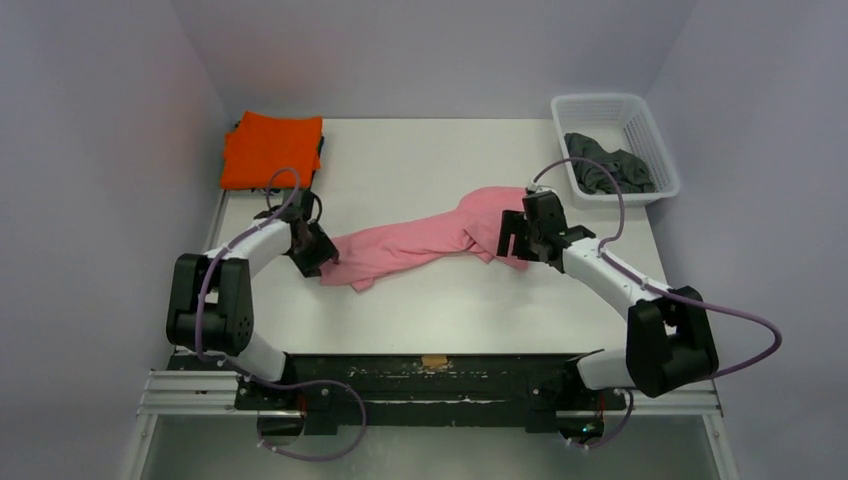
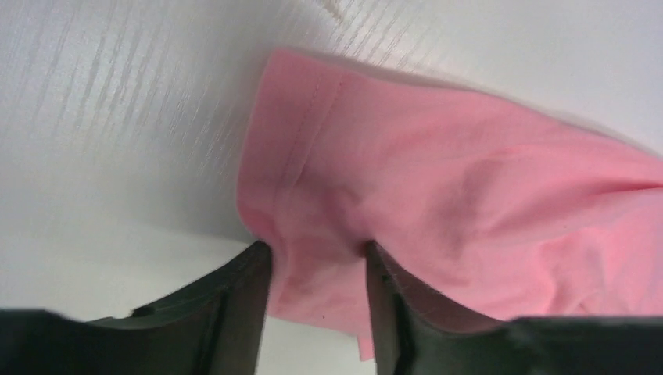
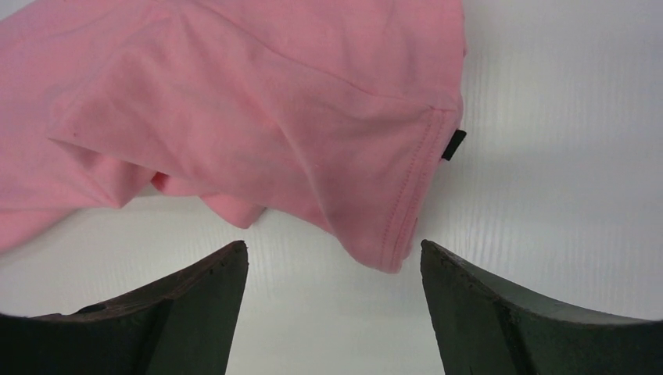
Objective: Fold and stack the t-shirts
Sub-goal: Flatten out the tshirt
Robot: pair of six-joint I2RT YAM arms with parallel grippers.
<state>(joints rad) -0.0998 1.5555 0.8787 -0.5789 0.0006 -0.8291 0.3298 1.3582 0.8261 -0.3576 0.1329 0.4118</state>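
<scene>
The pink t-shirt (image 1: 430, 240) lies crumpled and stretched out across the middle of the table. My left gripper (image 1: 318, 250) is at its left end; in the left wrist view the jaws (image 2: 317, 254) are closing on a bunched fold of the pink t-shirt (image 2: 469, 180) near a stitched hem. My right gripper (image 1: 515, 235) is at the shirt's right end, open and empty (image 3: 332, 250). A hemmed corner of the pink t-shirt (image 3: 234, 101) hangs just ahead of its fingertips. A folded orange t-shirt (image 1: 270, 148) lies at the back left. A dark grey t-shirt (image 1: 605, 168) sits in the basket.
A white mesh basket (image 1: 600, 100) stands at the back right corner. A darker cloth edge peeks out under the orange t-shirt's right side. White walls close in the table on the left, back and right.
</scene>
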